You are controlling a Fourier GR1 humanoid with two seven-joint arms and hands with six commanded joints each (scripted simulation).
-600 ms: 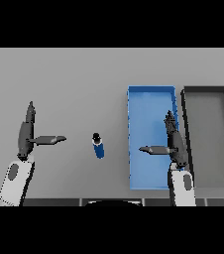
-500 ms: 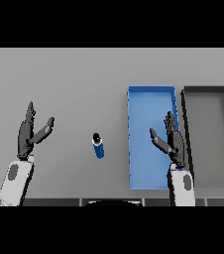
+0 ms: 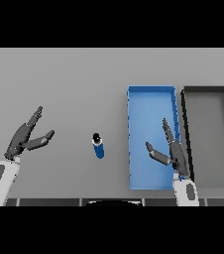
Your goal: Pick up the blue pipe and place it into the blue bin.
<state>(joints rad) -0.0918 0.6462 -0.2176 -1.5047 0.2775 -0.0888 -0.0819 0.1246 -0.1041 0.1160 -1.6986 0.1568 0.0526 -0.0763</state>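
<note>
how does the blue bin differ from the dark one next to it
The open rectangular blue bin has bright blue walls and floor; the open rectangular black-walled bin has a grey floor. The blue bin lies nearer the small blue pipe, the black-walled bin farther to the robot's right. The robot's right hand hangs over the blue bin, not the black-walled one. Both are shallow trays and look empty.

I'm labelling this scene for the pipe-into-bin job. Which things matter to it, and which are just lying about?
Part of the job:
- blue pipe, upright on the table, untouched
- blue bin, right of the pipe
- right hand, open, over the blue bin
- left hand, open, left of the pipe

Just there:
- dark bin, right of the blue bin
- table
</note>
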